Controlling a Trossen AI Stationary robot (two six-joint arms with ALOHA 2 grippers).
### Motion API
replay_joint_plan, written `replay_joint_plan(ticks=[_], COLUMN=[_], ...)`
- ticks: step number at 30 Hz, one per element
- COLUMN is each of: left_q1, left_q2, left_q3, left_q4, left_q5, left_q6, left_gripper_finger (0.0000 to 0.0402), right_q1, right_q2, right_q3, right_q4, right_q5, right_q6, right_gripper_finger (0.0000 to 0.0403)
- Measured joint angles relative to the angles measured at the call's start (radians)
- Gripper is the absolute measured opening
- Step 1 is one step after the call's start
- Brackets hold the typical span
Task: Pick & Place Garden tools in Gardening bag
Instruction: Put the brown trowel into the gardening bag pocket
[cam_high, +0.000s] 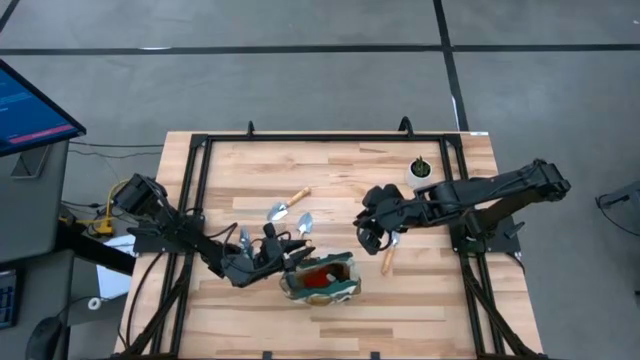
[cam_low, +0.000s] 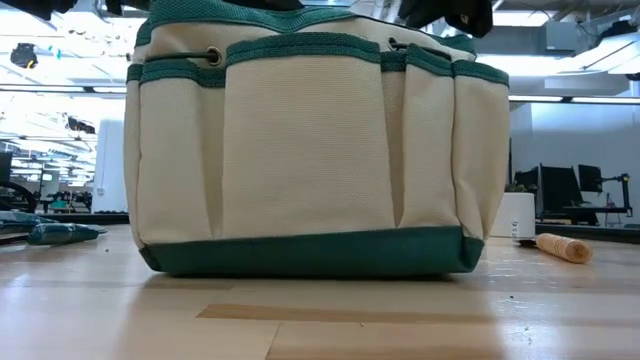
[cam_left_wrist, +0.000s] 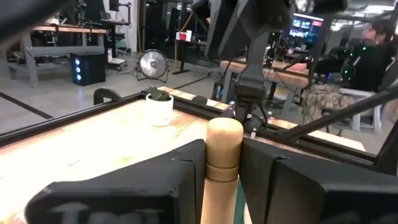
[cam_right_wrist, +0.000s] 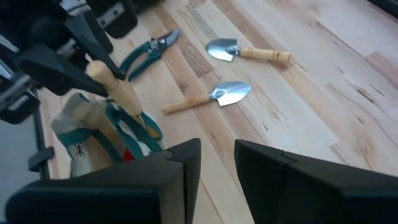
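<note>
The tan and green gardening bag (cam_high: 322, 280) stands near the table's front middle and fills the low view (cam_low: 310, 150). My left gripper (cam_high: 283, 252) is at the bag's left rim, shut on a wooden-handled tool (cam_right_wrist: 118, 93) that slants into the bag. My right gripper (cam_high: 376, 234) is nearly shut and empty, hovering right of the bag by another wooden-handled tool (cam_high: 388, 258) that lies flat on the table. Two silver trowels (cam_high: 285, 207) (cam_high: 304, 223) and green-handled pruning shears (cam_right_wrist: 146, 50) lie flat behind the bag. My left gripper pinches the tool's light wooden handle (cam_left_wrist: 222, 171) between its two fingers, just below the handle's rounded free end (cam_left_wrist: 224, 130), which sticks out past the fingertips. The tool slants over the bag's rim, and its lower end is hidden inside the bag's opening (cam_right_wrist: 134, 134).
A small white pot with a plant (cam_high: 421, 170) stands at the table's far right, also in the left wrist view (cam_left_wrist: 160, 107). Black frame rails (cam_high: 200, 150) run around the table. A person sits beyond the table (cam_left_wrist: 373, 56). Bare wood lies at the table's far left.
</note>
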Motion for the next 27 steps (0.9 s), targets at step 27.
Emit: replay_joint_plan(ticks=[27], left_q1=[-0.018], left_q2=[0.076], left_q3=[-0.023], left_q4=[0.008], left_q5=[0.016], left_q6=[-0.096], left_gripper_finger=[0.0057], right_q1=[0.0], right_q2=[0.055], right_q3=[-0.009], right_q4=[0.0], right_q5=[-0.005], right_q6=[-0.028], right_gripper_finger=[0.0091])
